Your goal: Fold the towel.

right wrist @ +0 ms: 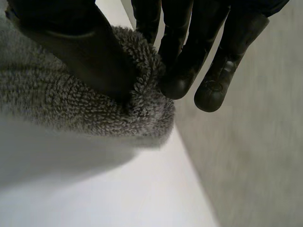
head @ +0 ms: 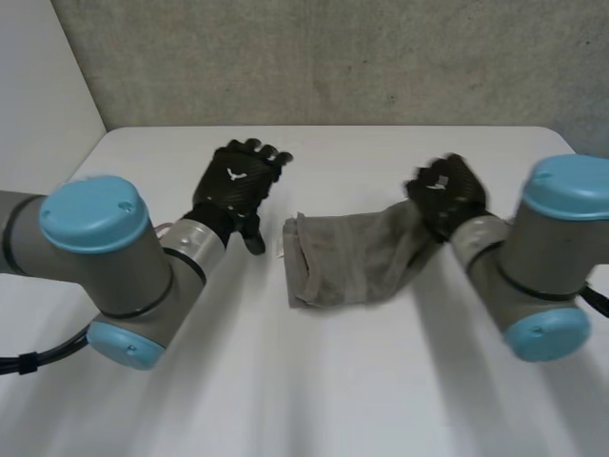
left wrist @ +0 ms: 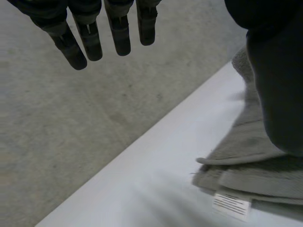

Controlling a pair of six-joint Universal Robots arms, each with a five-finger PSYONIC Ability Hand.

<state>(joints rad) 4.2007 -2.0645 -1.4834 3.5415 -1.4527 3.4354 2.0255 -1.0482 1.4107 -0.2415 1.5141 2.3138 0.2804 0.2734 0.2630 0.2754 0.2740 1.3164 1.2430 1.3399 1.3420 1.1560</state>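
Pinching the right end of the towel (head: 347, 262) between thumb and fingers (right wrist: 180, 71), the right hand (head: 447, 195) holds that end raised off the table (head: 314, 381). The towel lies mid-table, long axis left to right, its left end flat, with a white label (left wrist: 231, 205) at that edge. The left hand (head: 238, 183) hovers just left of the towel, fingers straight, holding nothing. Only 1 hand is on the cloth, so the fold probably goes leftward.
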